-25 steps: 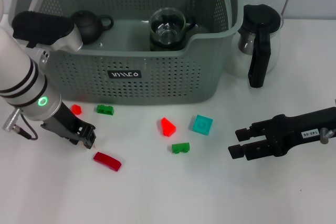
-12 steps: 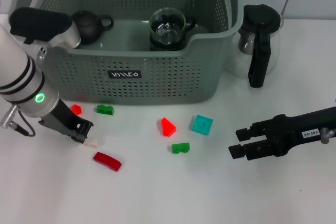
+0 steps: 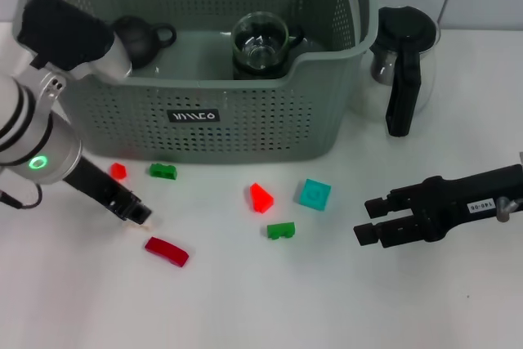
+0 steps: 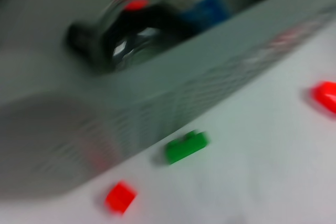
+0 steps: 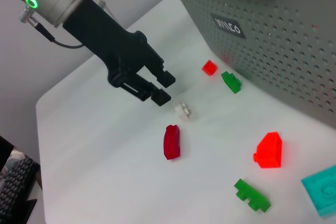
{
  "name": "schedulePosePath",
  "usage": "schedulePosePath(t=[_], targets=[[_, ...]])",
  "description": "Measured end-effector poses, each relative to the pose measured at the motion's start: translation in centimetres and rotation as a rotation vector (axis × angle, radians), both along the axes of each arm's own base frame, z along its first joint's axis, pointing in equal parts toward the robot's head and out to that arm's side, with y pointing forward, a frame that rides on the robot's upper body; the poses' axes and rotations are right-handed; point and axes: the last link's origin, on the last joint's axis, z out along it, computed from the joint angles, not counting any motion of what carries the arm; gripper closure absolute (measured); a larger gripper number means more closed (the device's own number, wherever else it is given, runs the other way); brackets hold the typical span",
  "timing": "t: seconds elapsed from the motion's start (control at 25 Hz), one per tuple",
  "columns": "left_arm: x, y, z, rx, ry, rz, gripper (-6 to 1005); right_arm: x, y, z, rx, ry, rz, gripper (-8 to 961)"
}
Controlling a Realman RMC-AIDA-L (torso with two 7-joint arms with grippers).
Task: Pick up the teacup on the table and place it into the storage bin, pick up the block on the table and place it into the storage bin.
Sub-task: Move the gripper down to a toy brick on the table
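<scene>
Legible text is scarce — storage bin (image 3: 212, 112) front carries a small black label (image 3: 193, 115) with white characters, too stylised to read. Right arm (image 3: 458, 206) has a white tag (image 3: 482, 207) — print too small to read.

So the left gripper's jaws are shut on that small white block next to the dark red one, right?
Not quite. The right wrist view shows the left gripper with its jaws open, and the small white block lying free on the table just past them, untouched. It does sit next to the dark red block.
</scene>
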Motion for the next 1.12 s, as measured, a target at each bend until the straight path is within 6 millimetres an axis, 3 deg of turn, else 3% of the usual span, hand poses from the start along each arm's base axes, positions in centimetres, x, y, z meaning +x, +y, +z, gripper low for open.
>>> schedulePosePath(t=[0.24,0.44,0.88,1.12], targets=[[-0.7,-1.2,0.7,-0.148,-0.071,-0.287,634,0.2,0.2,-0.1,0.016,-0.007,-0.005,241],[-1.9,-0.6,1.2,-0.179,-0.048,-0.385,380,0.3,-0.1,-0.3,0.014,-0.002,-0.013,241],[-3.8,0.1,0.1,-0.234,0.029,-0.447,419,0.4,-0.3,-0.6,0.014,0.012,-0.041,241],[-3.7,-0.1,-0.2,-0.257,0.021,-0.439,450,0.4,-0.2,-0.6,0.019,0.012,-0.047,241]])
